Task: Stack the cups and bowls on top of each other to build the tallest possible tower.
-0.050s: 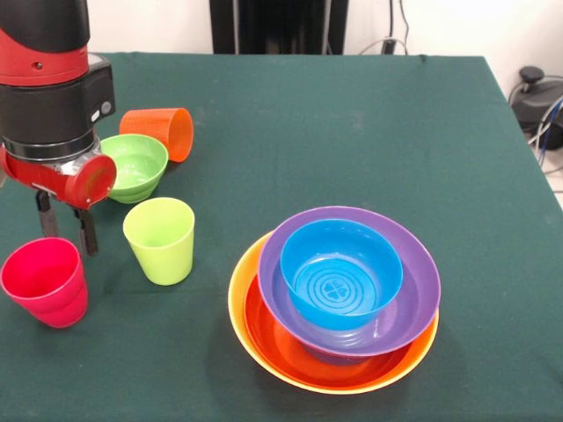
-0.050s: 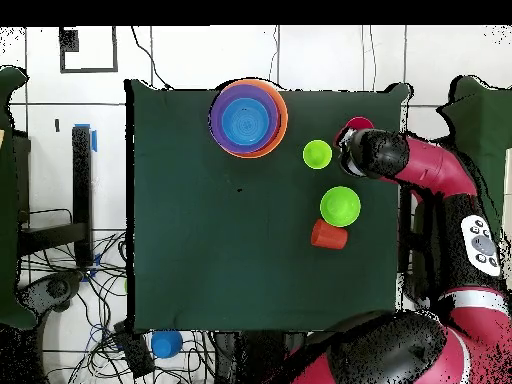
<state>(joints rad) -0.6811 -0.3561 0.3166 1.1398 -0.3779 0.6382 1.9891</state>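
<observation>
The tower (image 1: 334, 294) is just four nested bowls so far: yellow-orange bowl (image 1: 239, 294) at the bottom, red-orange bowl (image 1: 274, 338) in it, then the purple bowl (image 1: 413, 281), with a blue bowl (image 1: 341, 272) on top. It sits well off to the side of the pincer (image 1: 63, 230), across the bench (image 1: 352, 132).

Closest to the pincer is the pinkish red cup (image 1: 46, 281), upright, mouth up, just below and slightly forward of the tips. The pincer's two fingers (image 1: 86, 233) hang apart with nothing between them, right at the cup's back rim. So I'd guess that cup is the next grab: a short drop straight down, long axis vertical, one finger inside the rim maybe.

The lime green cup (image 1: 161, 239) stands upright just beside the pincer on the tower side. Farther back behind the wrist sits the small green bowl (image 1: 134, 165), and past that the orange cup (image 1: 160, 132) lies on its side.
</observation>
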